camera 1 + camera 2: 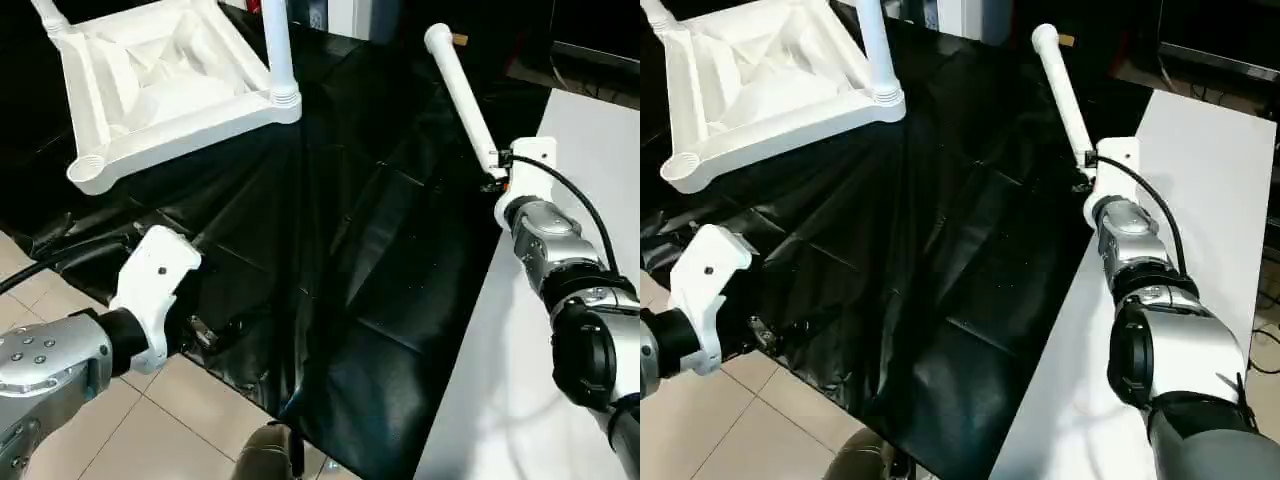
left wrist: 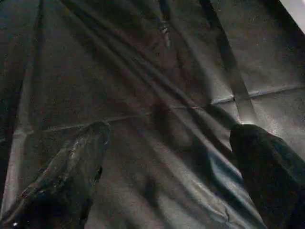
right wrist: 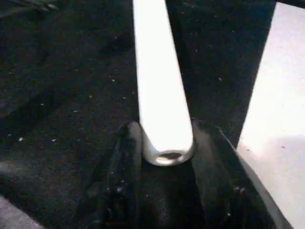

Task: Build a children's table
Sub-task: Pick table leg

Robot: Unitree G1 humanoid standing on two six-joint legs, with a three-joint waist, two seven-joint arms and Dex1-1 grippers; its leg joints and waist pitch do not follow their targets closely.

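Tabletop: white plastic rectangular tabletop lies upside down on the black creased sheet, X-ribbed underside facing up, a round open corner socket at its corner nearest the robot's left arm.
Fitted leg: one white tapered tube leg stands upright in the tabletop's corner socket nearest the middle of the sheet; its upper end runs out of the picture.
Second leg stub: another white leg rises from a corner of the tabletop farther from the robot than the open socket; little of it is visible.
Loose leg: long white tapered tube leg is held off the sheet, well apart from the tabletop, slanting away from the right gripper with its rounded end farthest from the robot.
Right gripper: right gripper has its jaws closed on the loose leg's open end, one black finger touching each side of the tube.
Left gripper: left gripper hangs over bare sheet near the tabletop's open socket, jaws spread wide, holding nothing; its fingertips are clear of any part.
Surroundings: white table lies beside the sheet, under the right arm; beige tiled floor shows below the left arm.
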